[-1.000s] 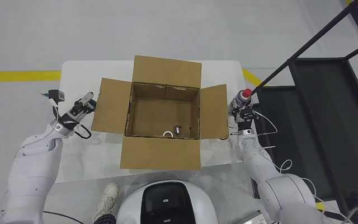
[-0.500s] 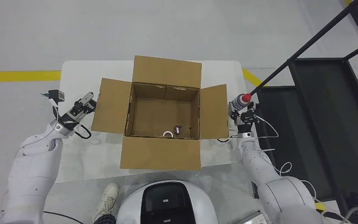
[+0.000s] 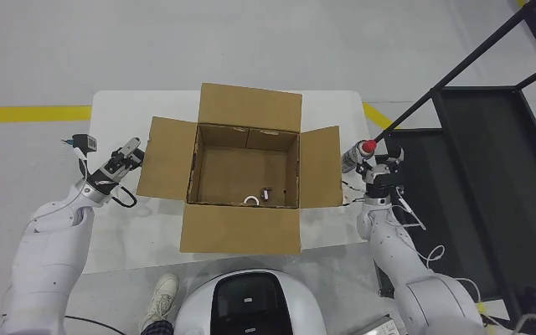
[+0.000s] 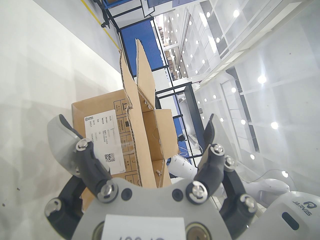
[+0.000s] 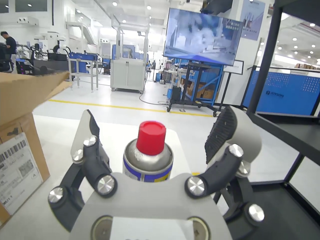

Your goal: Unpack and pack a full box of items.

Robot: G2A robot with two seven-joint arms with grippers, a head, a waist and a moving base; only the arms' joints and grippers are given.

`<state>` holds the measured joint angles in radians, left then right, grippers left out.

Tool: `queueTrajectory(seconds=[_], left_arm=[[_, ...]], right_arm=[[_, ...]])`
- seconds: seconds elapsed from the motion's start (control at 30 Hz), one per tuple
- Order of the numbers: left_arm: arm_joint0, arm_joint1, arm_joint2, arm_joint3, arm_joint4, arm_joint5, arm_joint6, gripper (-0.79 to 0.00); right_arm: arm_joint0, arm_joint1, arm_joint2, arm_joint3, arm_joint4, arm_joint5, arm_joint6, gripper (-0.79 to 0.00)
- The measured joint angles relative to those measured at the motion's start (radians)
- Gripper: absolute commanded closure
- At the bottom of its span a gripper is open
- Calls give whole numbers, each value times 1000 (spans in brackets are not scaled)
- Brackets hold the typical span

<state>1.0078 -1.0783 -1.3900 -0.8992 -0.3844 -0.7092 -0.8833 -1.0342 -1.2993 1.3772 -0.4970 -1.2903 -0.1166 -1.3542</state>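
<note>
An open cardboard box (image 3: 243, 174) stands mid-table with all its flaps spread out. On its floor lie a small white ring (image 3: 249, 200) and a small dark item (image 3: 266, 193). A spray can (image 3: 362, 149) with a red cap stands on the table just right of the box's right flap. My right gripper (image 3: 378, 161) is open beside it; in the right wrist view the spray can (image 5: 148, 151) stands between the spread fingers of the right gripper (image 5: 157, 131) without touching them. My left gripper (image 3: 127, 154) hovers open and empty left of the box, the left gripper (image 4: 136, 136) facing the box (image 4: 140, 126).
A black metal shelf rack (image 3: 469, 151) stands close to the table's right edge, right behind my right arm. The white table (image 3: 134, 109) has bare room at its left and in front of the box.
My right gripper has drawn back to the right, away from the box, and the spray can now stands free on the table. The left arm has not moved.
</note>
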Motion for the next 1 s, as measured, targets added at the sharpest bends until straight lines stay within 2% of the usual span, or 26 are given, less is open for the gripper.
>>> queueTrajectory(seconds=[0.07,0.17,0.37,0.47,0.6,0.7,0.87,1.0], left_arm=[[0,0,0,0,0,0,0,-785],[0,0,0,0,0,0,0,-785],[0,0,0,0,0,0,0,-785],[0,0,0,0,0,0,0,-785],[0,0,0,0,0,0,0,-785],[0,0,0,0,0,0,0,-785],[0,0,0,0,0,0,0,-785],[0,0,0,0,0,0,0,-785]], right_arm=[[-36,10,11,-79,-14,-3,13,-785],[-108,27,47,-242,-15,-3,98,-785],[-318,60,152,-702,-26,10,370,-785],[-423,71,188,-922,-46,-29,525,-785],[-526,85,204,-1159,-97,-144,750,-785],[-565,91,196,-1268,-128,-214,867,-785],[-583,96,161,-1359,-142,-313,1004,-785],[-579,98,145,-1396,-171,-325,1071,-785]])
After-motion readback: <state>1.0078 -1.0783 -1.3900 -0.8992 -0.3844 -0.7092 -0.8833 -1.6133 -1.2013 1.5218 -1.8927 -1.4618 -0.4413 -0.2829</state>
